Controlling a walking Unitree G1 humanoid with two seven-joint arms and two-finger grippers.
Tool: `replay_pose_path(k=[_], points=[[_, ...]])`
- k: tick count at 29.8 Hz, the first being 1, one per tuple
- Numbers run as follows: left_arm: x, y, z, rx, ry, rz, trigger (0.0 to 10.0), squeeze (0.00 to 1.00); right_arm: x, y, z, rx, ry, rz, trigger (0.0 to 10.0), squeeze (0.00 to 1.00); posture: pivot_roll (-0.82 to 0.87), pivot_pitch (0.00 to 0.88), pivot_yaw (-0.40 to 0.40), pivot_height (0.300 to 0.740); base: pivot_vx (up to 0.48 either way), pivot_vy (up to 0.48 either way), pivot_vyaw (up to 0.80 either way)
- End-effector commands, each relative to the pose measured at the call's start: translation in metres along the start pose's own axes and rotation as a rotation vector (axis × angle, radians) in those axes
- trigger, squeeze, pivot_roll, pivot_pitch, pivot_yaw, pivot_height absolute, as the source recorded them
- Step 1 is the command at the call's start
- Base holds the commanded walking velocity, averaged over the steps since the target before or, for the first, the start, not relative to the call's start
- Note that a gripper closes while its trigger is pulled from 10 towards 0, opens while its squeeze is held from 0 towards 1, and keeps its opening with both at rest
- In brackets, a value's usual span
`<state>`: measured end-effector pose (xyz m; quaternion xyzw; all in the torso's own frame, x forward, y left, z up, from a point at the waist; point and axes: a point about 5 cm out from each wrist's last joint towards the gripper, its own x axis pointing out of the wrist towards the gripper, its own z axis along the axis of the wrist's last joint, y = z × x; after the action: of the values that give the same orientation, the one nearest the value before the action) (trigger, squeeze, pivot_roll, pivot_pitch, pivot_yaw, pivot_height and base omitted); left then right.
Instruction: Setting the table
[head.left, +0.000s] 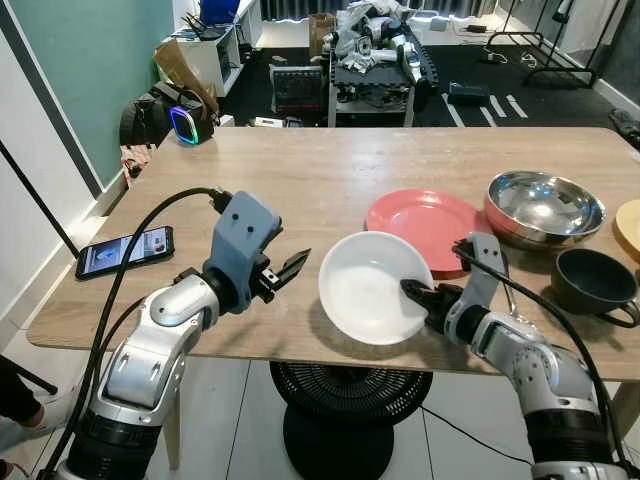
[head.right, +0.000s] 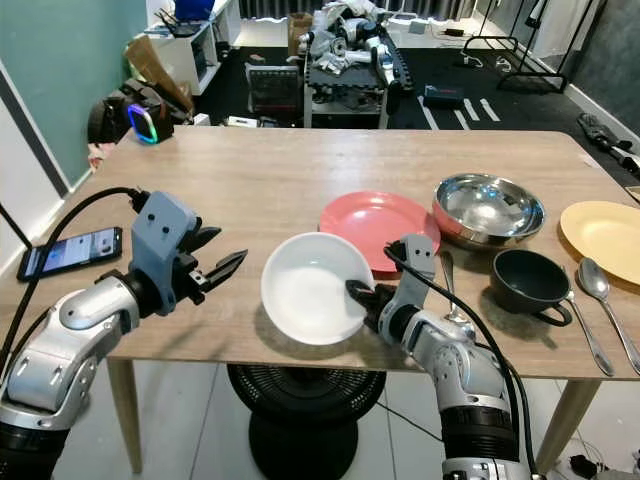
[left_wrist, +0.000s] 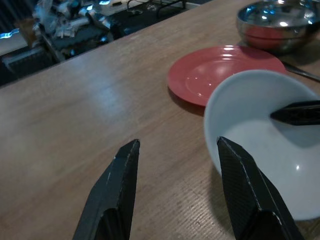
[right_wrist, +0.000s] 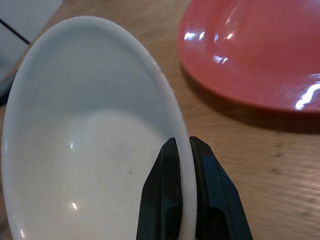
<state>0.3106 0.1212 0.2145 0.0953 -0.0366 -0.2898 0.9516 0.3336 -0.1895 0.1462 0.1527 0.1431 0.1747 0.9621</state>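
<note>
Wooden table (head.right: 260, 190) bearing phone (head.right: 70, 252), white bowl (head.right: 300, 295), red plate (head.right: 375, 220), steel bowl (head.right: 488, 208), dark cup (head.right: 530, 280), yellow plate (head.right: 605, 228), spoons (head.right: 600, 285).

Head views: bright, even indoor light from above; colours true, no motion blur. Soft, short shadows under the white bowl (head.left: 372, 286) and red plate (head.left: 425, 222) on the tabletop (head.left: 330, 180). Steel bowl (head.left: 545, 207) carries sharp specular highlights. Straight edges bow slightly toward the frame borders. Far room darker than the tabletop.
Left wrist view: dimmer, bluish cast; near fingers (left_wrist: 116, 192) soft, background clutter out of focus, glints on the steel bowl.
Right wrist view: well lit, close range; white streaks of glare on the red plate, small highlights inside the white bowl, a dark shadow along the plate's edge, frame margins slightly soft.
</note>
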Motion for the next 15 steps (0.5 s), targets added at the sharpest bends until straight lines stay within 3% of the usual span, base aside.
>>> replay_pose_path(k=[1,2,3,5,6,9,15], points=[[-0.001,0.005,-0.002,-0.031,0.012,0.028,10.0,0.0,-0.002,0.002,0.004,-0.029,-0.039,-0.005,0.0,0.0,-0.08,0.015,0.087,0.74,0.0,0.0,0.0],[-0.001,0.006,-0.002,-0.049,0.009,0.039,10.0,0.0,-0.003,0.004,0.008,-0.049,-0.067,-0.002,0.0,0.0,-0.08,0.015,0.087,0.74,0.0,0.0,0.0],[-0.002,0.014,0.005,-0.146,-0.05,0.134,10.0,0.0,-0.008,0.016,0.032,-0.09,-0.229,-0.007,4.1,0.0,-0.08,0.013,0.087,0.74,0.0,0.0,0.0],[-0.002,0.017,0.008,-0.184,-0.072,0.168,10.0,0.0,-0.011,0.02,0.041,-0.11,-0.289,-0.01,4.1,0.0,-0.08,0.013,0.087,0.74,0.0,0.0,0.0],[-0.003,0.02,0.01,-0.224,-0.092,0.204,10.0,0.0,-0.015,0.026,0.052,-0.117,-0.367,-0.027,10.0,0.0,-0.08,0.013,0.089,0.74,0.0,0.0,0.0],[-0.005,0.022,0.009,-0.253,-0.083,0.259,10.0,0.0,-0.028,0.035,0.071,-0.124,-0.538,-0.1,10.0,0.0,-0.09,0.011,0.094,0.74,0.0,0.0,0.0],[-0.007,0.02,0.006,-0.222,-0.057,0.227,10.0,0.0,-0.038,0.033,0.074,-0.202,-0.582,-0.14,10.0,0.0,-0.11,0.009,0.111,0.74,0.0,0.0,0.0]])
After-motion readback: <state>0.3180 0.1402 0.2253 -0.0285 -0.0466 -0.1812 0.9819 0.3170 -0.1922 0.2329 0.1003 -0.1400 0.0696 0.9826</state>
